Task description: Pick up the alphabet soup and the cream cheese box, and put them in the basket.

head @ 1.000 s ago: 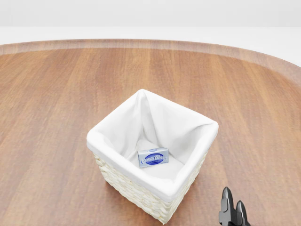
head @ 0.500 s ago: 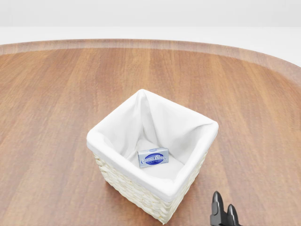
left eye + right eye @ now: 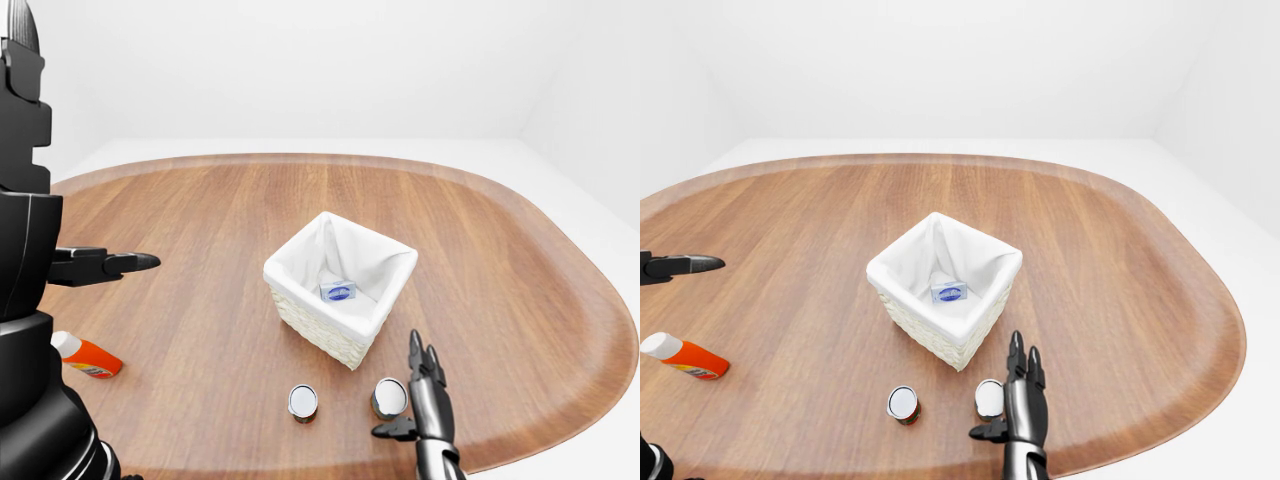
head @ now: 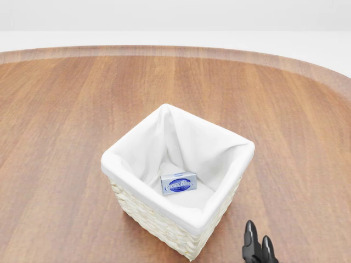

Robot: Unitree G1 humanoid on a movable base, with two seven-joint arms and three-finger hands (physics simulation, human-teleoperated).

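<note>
The white-lined wicker basket (image 3: 300, 262) stands mid-table. The blue cream cheese box (image 4: 179, 183) lies on its floor. Two small cans stand below the basket in the left-eye view: one with a reddish side (image 3: 302, 402) and one further right (image 3: 390, 397). I cannot tell which is the alphabet soup. My right hand (image 3: 418, 385) is open, fingers pointing up, just right of the right-hand can, with its thumb reaching under it. It touches nothing. My left hand (image 3: 120, 264) is open and empty, held out far left of the basket.
An orange bottle with a white cap (image 3: 88, 355) lies at the table's left edge below my left hand. My own dark left hand and forearm (image 3: 25, 250) fill the left side of the left-eye view. The table's rounded edge (image 3: 1200, 420) runs close behind my right hand.
In the head view my right hand's fingertips have shifted left along the bottom edge, closer to the basket's corner. The basket and the box have not moved.
</note>
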